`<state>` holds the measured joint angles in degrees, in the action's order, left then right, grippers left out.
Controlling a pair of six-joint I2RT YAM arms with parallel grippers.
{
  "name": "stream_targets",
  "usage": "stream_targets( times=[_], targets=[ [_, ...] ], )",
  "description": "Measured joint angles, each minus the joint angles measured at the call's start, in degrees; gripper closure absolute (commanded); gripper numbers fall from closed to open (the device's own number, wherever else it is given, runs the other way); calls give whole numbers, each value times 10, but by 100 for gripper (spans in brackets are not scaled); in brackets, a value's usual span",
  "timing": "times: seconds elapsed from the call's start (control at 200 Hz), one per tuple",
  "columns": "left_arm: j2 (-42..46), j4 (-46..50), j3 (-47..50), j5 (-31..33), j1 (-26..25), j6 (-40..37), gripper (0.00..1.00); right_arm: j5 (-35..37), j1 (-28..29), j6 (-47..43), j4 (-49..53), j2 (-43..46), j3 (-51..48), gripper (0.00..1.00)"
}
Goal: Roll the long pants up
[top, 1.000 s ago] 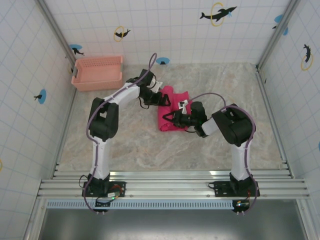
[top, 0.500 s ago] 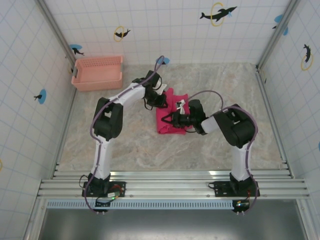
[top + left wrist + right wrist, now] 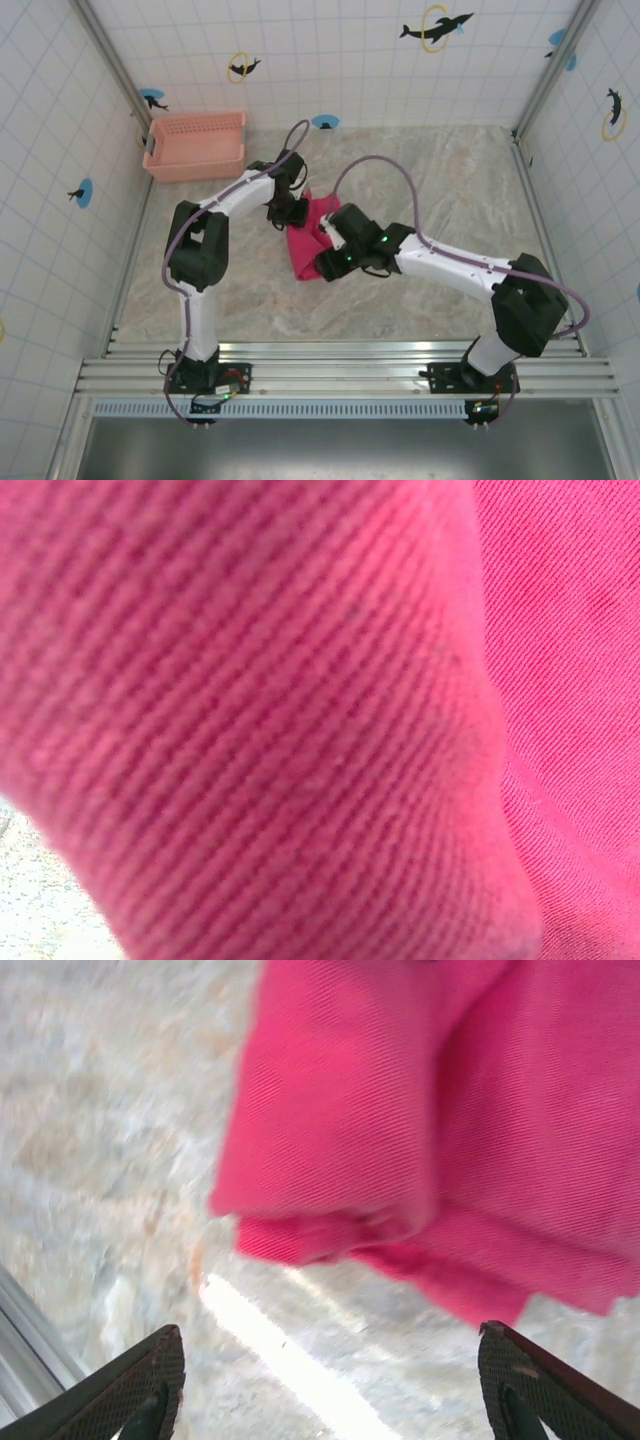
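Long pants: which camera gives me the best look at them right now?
Top external: it takes in the long pants as one folded bundle on the table, though partly covered. Right wrist shows a folded end with stacked layers, slightly blurred. Left wrist gives a blurred close-up of the weave.
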<state>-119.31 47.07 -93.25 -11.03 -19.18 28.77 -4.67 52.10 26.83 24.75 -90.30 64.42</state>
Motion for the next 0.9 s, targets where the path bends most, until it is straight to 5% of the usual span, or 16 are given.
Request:
stream_targets(
  times=[0.29,0.901],
  targets=[
    [0,2,-1,-4,0,37,100,184,127,-12,73,-89,88,17],
    [3,0,2,-10,0,47,100,366,138,-63,150,-327,320,16]
  ],
)
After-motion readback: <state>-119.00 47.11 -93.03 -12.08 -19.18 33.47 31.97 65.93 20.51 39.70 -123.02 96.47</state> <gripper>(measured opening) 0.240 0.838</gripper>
